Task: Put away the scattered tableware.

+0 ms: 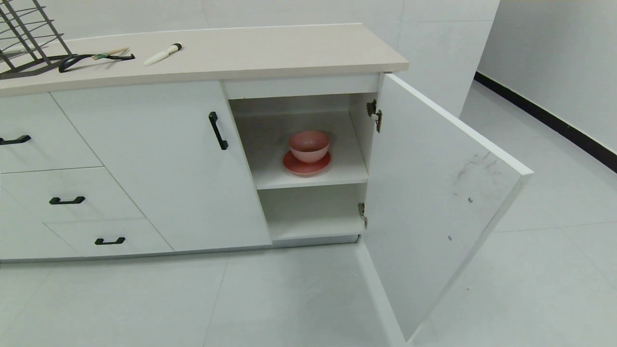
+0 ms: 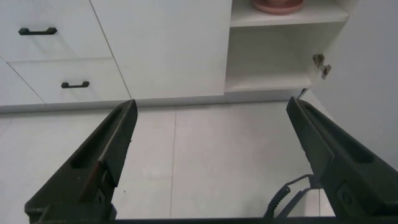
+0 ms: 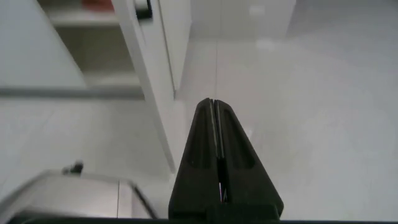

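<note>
Head view had the bowl on its plate shelved, door wide open — a careless reach could clip it. Left gripper stood spread; right gripper pinched together, empty.

Kitchen, probably — cabinets, countertop (dish rack)

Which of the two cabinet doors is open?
The right door, swung wide on its hinges, showing the pink bowl on the upper shelf. The left door, with the black handle, is shut.

No legible text or signs anywhere.
</note>
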